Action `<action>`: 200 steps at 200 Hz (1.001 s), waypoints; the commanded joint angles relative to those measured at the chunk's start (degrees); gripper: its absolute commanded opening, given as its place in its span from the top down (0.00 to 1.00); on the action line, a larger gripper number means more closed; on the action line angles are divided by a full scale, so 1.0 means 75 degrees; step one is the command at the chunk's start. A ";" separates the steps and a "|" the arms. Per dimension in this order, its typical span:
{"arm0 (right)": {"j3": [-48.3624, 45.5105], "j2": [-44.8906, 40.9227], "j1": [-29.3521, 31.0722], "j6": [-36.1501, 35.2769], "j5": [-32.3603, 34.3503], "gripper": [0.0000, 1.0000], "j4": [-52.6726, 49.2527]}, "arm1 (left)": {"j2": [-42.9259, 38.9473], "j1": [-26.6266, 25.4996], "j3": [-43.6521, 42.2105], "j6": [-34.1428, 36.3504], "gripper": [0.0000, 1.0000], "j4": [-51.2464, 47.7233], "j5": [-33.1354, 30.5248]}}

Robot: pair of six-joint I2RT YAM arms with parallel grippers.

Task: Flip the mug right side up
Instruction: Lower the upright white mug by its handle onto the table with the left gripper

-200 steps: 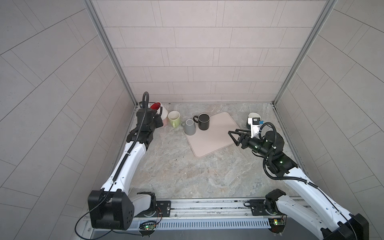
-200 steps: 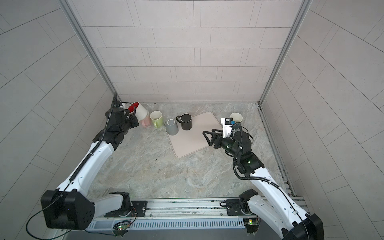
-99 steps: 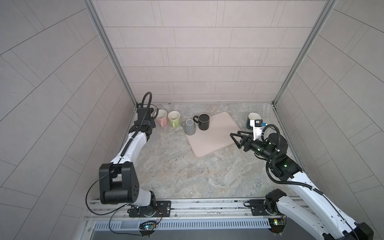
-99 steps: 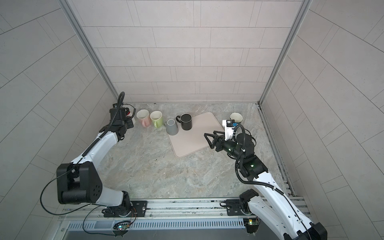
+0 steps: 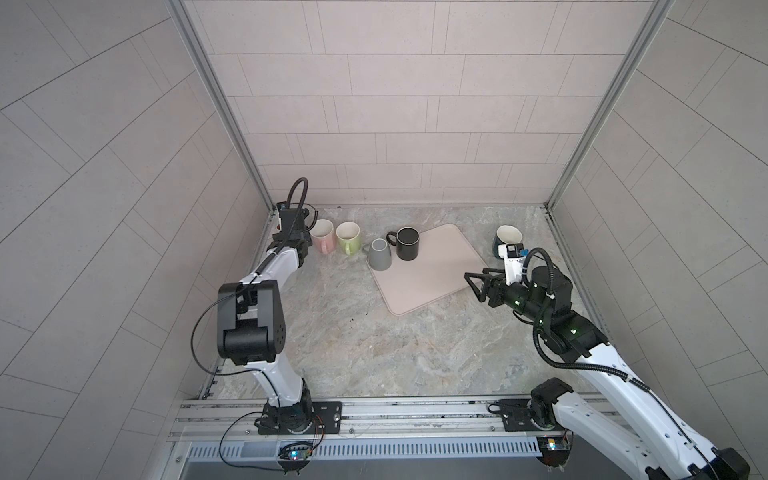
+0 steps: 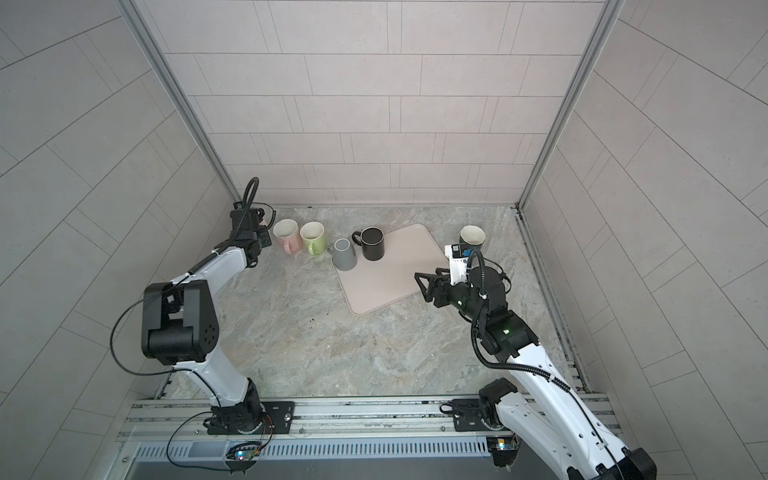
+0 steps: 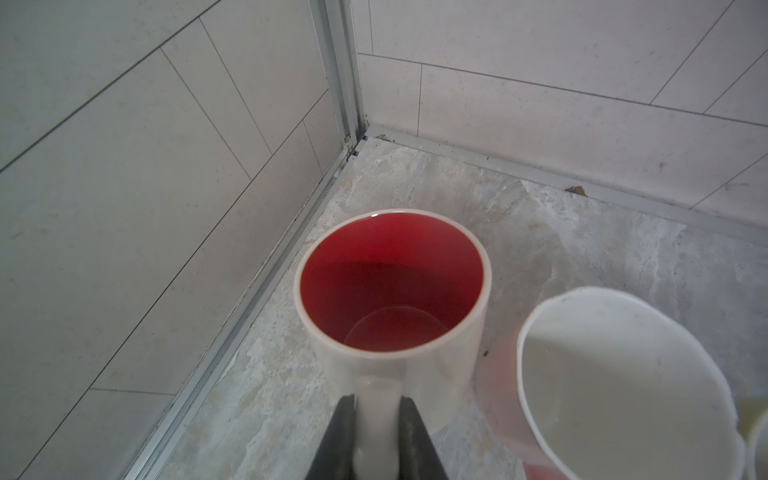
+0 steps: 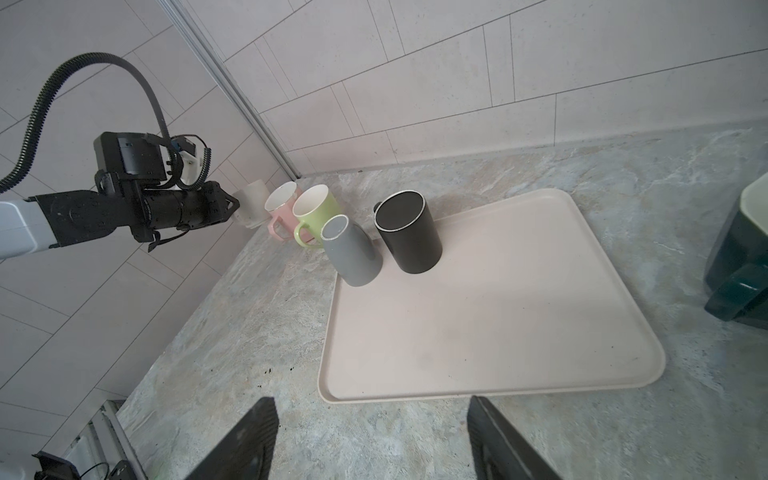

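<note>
Counter [image 5: 374,340]: tray [image 5: 432,274], red-lined mug [image 7: 395,291], other mugs [image 5: 348,237]

The tray [image 5: 432,270] lies on the table [image 5: 374,340], just past its middle toward 1 o'clock; the tray mug [image 5: 406,244] stands on it by its 11 o'clock edge; the fourth mug [image 5: 379,254] sits at the tray's 9 o'clock corner, just beside the tray mug; the third mug [image 5: 348,237], second mug [image 5: 322,236] and corner mug [image 7: 395,270] line up off the tray toward 10 o'clock; the lone mug [image 5: 508,239] stands off the tray at 2 o'clock.

On the pink tray [image 6: 386,286], an inverted grey mug [image 6: 344,257] stands beside a black mug [image 6: 372,246]. The right gripper [image 6: 421,286] hovers open-jawed at the tray's edge.
</note>
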 commanded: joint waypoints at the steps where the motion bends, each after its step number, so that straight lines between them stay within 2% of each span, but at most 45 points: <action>1: 0.0285 0.0135 0.0013 -0.0181 0.0280 0.27 -0.0157 | 0.0229 0.0102 0.0544 -0.0200 1.00 0.0810 0.0086; 36: 0.0419 0.0625 0.0016 -0.0078 0.0325 0.27 -0.0004 | 0.0777 0.0135 0.0868 -0.0378 1.00 0.0877 0.0394; 116: 0.0515 0.1316 0.0010 0.0208 0.0382 0.27 0.0213 | 0.1400 0.0126 0.0844 -0.0354 1.00 0.1465 0.1075; 165: 0.0439 0.1327 0.0013 0.0207 0.0533 0.27 0.0158 | 0.1432 0.0083 0.0763 -0.0344 1.00 0.1640 0.1070; 200: 0.0392 0.1300 0.0010 0.0198 0.0523 0.27 0.0158 | 0.1548 -0.0091 0.0824 0.0242 1.00 0.1534 0.0693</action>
